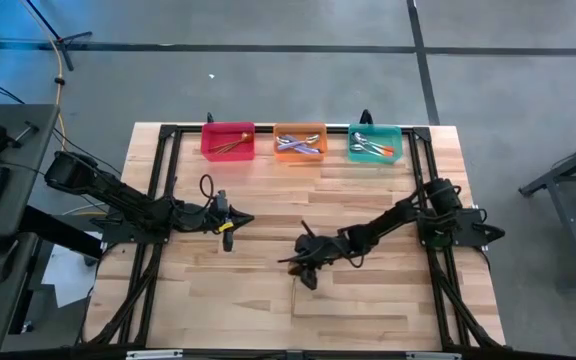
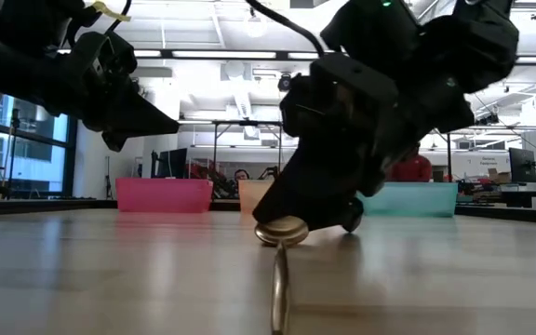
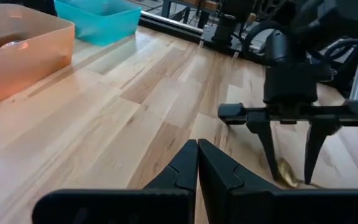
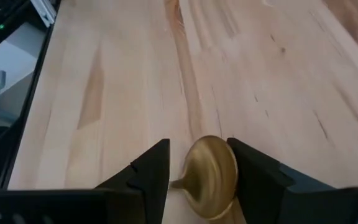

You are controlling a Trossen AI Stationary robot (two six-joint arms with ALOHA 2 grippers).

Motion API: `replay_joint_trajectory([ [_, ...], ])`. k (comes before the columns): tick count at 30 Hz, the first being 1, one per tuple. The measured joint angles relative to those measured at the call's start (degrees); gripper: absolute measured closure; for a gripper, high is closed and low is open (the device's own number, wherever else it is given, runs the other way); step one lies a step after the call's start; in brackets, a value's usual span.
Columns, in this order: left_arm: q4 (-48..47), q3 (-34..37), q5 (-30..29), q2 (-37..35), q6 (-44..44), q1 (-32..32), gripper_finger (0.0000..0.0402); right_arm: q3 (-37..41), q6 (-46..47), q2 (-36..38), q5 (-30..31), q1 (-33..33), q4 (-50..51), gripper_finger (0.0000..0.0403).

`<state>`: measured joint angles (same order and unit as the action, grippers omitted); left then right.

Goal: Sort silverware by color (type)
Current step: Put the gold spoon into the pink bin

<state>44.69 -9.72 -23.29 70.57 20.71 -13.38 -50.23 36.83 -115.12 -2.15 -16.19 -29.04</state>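
We see one gold spoon [image 4: 211, 176] lying flat on the bare wood mid-table, bowl up. The other spoons sit sorted in the far bins: gold ones [image 1: 229, 144], purple-handled [image 1: 300, 146], orange-handled [image 1: 372, 148].

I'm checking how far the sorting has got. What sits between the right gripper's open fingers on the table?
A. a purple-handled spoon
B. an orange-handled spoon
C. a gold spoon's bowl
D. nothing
C: in the right wrist view the right gripper has its fingers open on either side of the gold spoon, whose bowl lies on the wooden table between them.
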Motion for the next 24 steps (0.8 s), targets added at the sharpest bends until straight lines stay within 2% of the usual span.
replay_joint_trajectory([
  [4,-0.1,0.0,-0.2,0.0,0.2,-0.7,0.0399,-1.7,-0.5,-0.2,-0.5,0.0,4.0,0.0268],
  [15,-0.3,0.0,-1.5,0.0,2.9,-3.8,0.0399,-1.6,-4.2,-0.2,-4.2,0.9,6.3,0.0393],
  [21,-0.3,0.0,-1.5,0.0,8.3,-4.4,0.0398,-1.3,-8.3,2.1,-5.4,1.9,8.3,0.0398],
  [24,-0.4,0.0,-1.3,0.0,10.3,-4.4,0.0392,-1.2,-12.2,4.9,-4.0,3.1,9.8,0.04],
])
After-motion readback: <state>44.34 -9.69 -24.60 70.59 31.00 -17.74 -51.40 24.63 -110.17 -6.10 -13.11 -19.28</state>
